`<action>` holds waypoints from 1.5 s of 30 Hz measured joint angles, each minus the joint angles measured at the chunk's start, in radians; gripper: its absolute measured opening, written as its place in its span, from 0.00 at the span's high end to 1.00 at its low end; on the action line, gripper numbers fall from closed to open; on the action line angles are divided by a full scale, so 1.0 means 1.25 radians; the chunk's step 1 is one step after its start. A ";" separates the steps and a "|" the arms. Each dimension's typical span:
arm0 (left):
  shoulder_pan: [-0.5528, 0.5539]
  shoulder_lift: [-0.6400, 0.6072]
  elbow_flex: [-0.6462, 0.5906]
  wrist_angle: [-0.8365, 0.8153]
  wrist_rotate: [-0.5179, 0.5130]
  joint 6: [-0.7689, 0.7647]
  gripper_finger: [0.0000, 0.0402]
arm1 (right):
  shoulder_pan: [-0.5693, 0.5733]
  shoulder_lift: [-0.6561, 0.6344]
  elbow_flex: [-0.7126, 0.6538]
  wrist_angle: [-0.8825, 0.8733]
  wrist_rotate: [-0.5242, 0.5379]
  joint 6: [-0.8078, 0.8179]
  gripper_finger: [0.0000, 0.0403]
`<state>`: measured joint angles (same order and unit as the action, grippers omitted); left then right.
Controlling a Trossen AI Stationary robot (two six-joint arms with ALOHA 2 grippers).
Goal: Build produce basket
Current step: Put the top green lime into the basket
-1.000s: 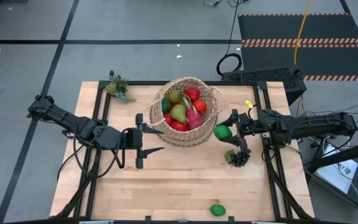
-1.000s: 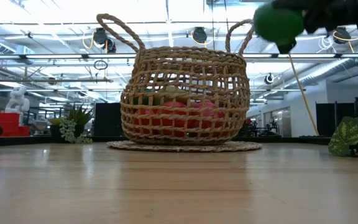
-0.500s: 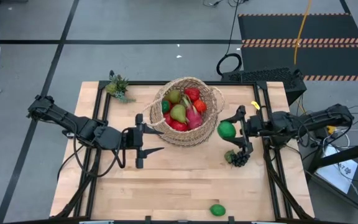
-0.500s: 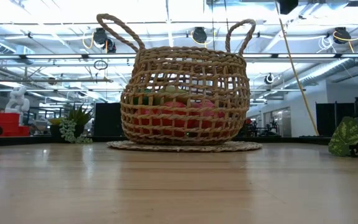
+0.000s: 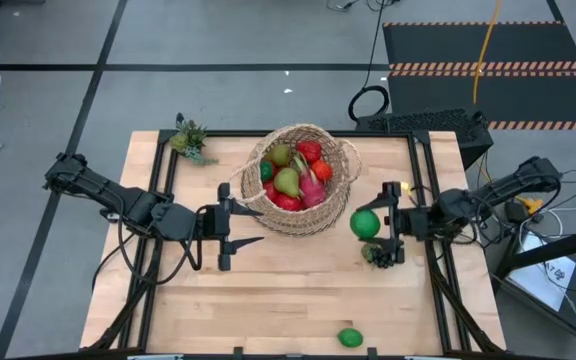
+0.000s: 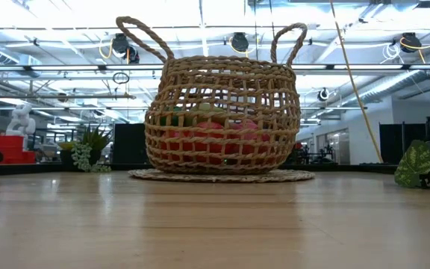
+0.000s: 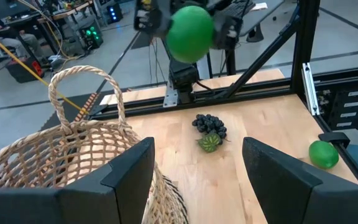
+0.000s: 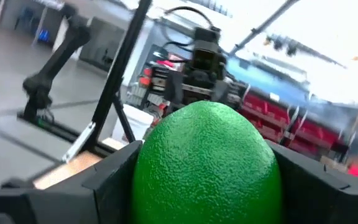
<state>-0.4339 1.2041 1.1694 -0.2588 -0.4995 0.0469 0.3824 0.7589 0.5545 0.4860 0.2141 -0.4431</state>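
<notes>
The tan woven basket (image 5: 298, 180) stands on its base on the table, holding pears, red fruit and a pink dragonfruit. My right gripper (image 5: 373, 224) is up in the air to the right of the basket, shut on a green lime (image 5: 365, 224). It is above the low view's frame. My left gripper (image 5: 253, 226) waits open at the basket's near-left wall (image 7: 61, 168), with nothing between its fingers. Dark grapes (image 5: 381, 254) lie on the table under my right gripper. A second lime (image 5: 349, 338) lies by the near edge. My right gripper pinches the green lime (image 8: 207, 165) between its two fingers, one on each of two opposite sides (image 8: 148, 180). The fingers come about level from the table's right side. The lime is lifted clear of the table, above the grapes (image 7: 210, 127).
A small green spiky plant (image 5: 190, 140) stands at the table's far left corner. A black frame rail (image 5: 438, 290) runs along the table's right side. Bare wood lies between the basket and the near edge.
My right gripper has risen with the lime, leaving the top of the low view, and has drawn slightly toward the table's near-right while its wrist rolled. The lime stays in the hold. The basket and my left gripper have kept still.
</notes>
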 joint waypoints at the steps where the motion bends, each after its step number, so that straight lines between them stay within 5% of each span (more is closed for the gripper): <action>1: 0.000 0.000 0.000 0.000 0.000 0.000 0.39 | 0.009 0.011 0.000 0.011 0.000 -0.037 0.26; 9: 0.000 0.000 0.000 0.001 0.000 0.000 0.39 | 0.099 0.062 0.000 0.057 0.109 -0.310 0.26; 21: 0.000 0.000 0.000 0.001 0.000 0.002 0.39 | 0.260 0.062 0.000 0.123 0.289 -0.474 0.26; 26: 0.000 0.000 0.000 0.001 0.000 0.006 0.39 | 0.301 0.062 0.000 0.133 0.352 -0.502 0.26; 45: 0.000 0.000 0.000 0.002 0.000 0.008 0.39 | 0.320 0.062 0.000 0.249 0.355 -0.442 0.26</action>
<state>-0.4335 1.2041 1.1694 -0.2569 -0.4995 0.0566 0.7830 0.8364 0.5545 0.7966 0.6579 -0.9957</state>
